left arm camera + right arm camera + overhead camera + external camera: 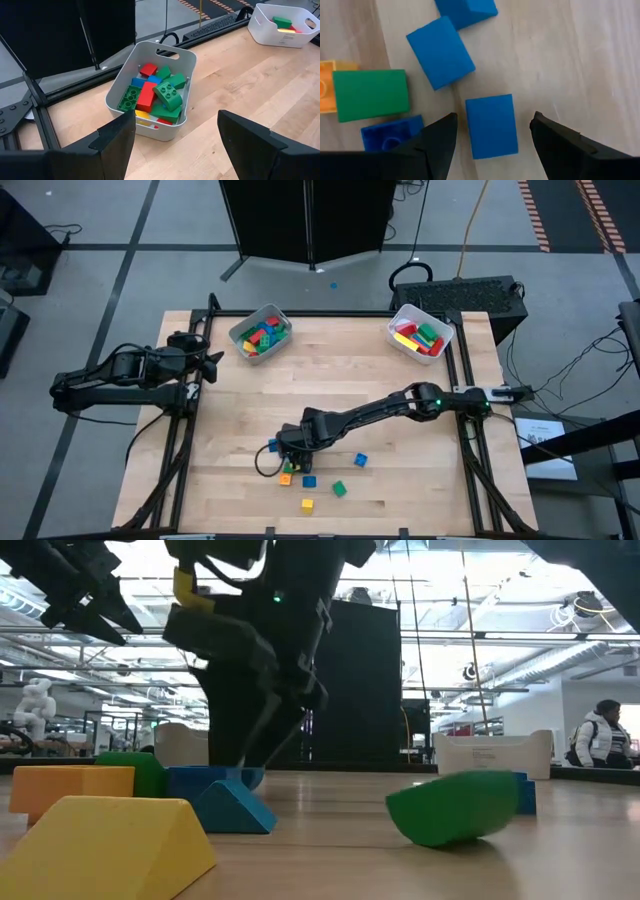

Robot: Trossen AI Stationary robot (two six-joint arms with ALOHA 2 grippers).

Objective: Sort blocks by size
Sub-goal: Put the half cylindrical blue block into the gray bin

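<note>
My right gripper [284, 448] hangs open, pointing steeply down, over a cluster of loose blocks near the table's front middle. In the right wrist view a blue block [491, 126] lies flat on the wood between its two fingers [442, 137], apart from both. More blue blocks [440, 52] and a green block [370, 94] lie just beyond it. My left gripper [208, 365] waits open at the table's far left, facing the left white bin [150, 55], which holds red, green, blue and yellow blocks [167, 95].
A second white bin [420, 332] with blocks stands at the far right. Loose on the wood near the front are an orange block [286, 478], a blue one [309, 480], a green one [339, 489], a yellow one [307, 504] and a blue one [360, 460].
</note>
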